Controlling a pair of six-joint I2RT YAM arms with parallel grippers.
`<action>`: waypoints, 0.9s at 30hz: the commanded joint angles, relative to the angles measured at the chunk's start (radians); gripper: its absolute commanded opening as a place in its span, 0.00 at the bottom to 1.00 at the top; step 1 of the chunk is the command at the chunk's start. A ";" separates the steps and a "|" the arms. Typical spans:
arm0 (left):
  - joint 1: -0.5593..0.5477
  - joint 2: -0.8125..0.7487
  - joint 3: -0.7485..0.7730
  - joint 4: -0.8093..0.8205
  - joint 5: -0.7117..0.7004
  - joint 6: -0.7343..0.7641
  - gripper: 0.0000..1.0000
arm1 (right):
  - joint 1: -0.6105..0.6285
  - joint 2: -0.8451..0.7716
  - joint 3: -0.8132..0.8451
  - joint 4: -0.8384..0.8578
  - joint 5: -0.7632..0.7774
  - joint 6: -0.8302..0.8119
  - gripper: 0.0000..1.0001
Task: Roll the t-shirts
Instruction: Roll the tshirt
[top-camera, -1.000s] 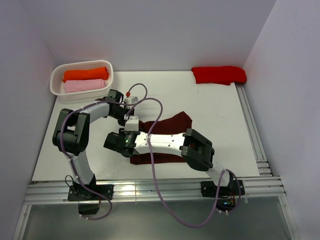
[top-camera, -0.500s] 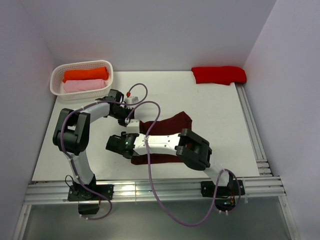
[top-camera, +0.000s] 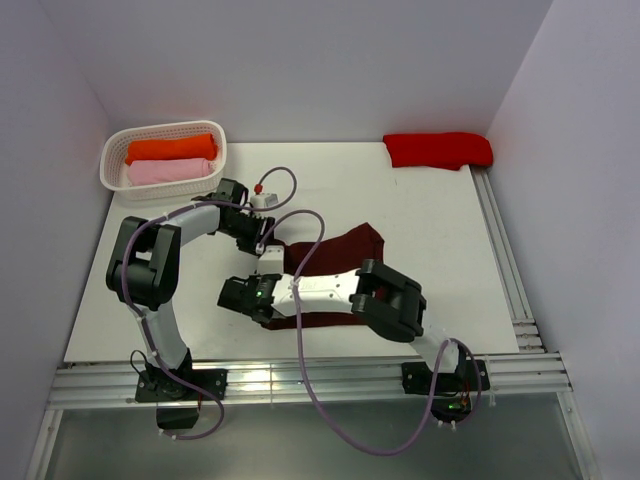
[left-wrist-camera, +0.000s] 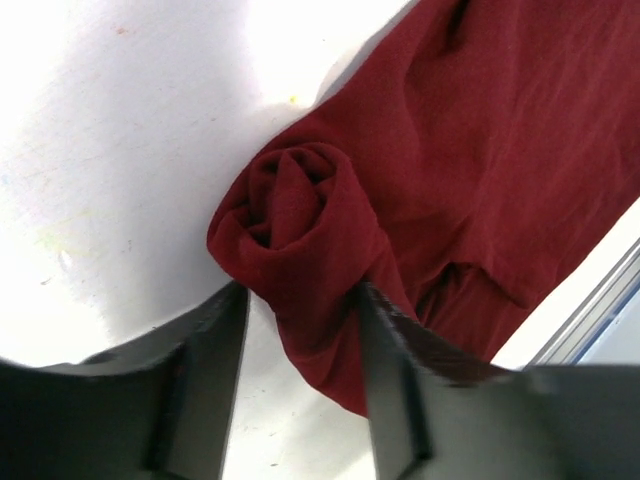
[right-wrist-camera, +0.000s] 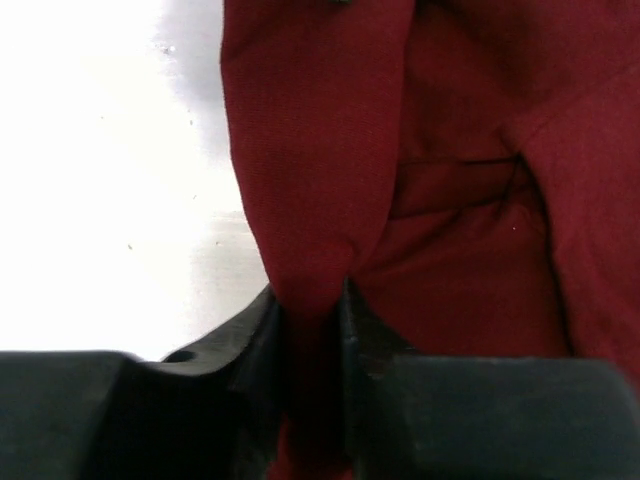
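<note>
On the white table (top-camera: 420, 200), the right gripper (right-wrist-camera: 308, 300) pinches the maroon t-shirt (top-camera: 345, 245); the left gripper (left-wrist-camera: 300, 295) sits apart around its bunched end.

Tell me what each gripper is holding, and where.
Right gripper pinches a fold of the maroon t-shirt. Left gripper straddles its bunched end; grip unclear.

The maroon t-shirt (top-camera: 352, 243) lay creased, nearer than the white basket (top-camera: 222, 150) and to its right, its basket-side end loosely folded over and bunched. An orange t-shirt (top-camera: 170, 148) and a pink t-shirt (top-camera: 170, 171) lay rolled inside the basket; a red t-shirt (top-camera: 437, 149) sat bunched far to its right.
</note>
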 joint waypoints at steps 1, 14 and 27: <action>0.004 -0.030 0.045 -0.004 0.064 0.042 0.57 | -0.004 -0.060 -0.119 0.090 -0.070 -0.007 0.22; 0.134 -0.042 0.064 -0.046 0.283 0.076 0.69 | -0.185 -0.316 -0.772 1.222 -0.513 0.001 0.17; 0.154 0.022 -0.005 -0.011 0.297 0.093 0.68 | -0.235 -0.114 -0.908 1.916 -0.702 0.169 0.17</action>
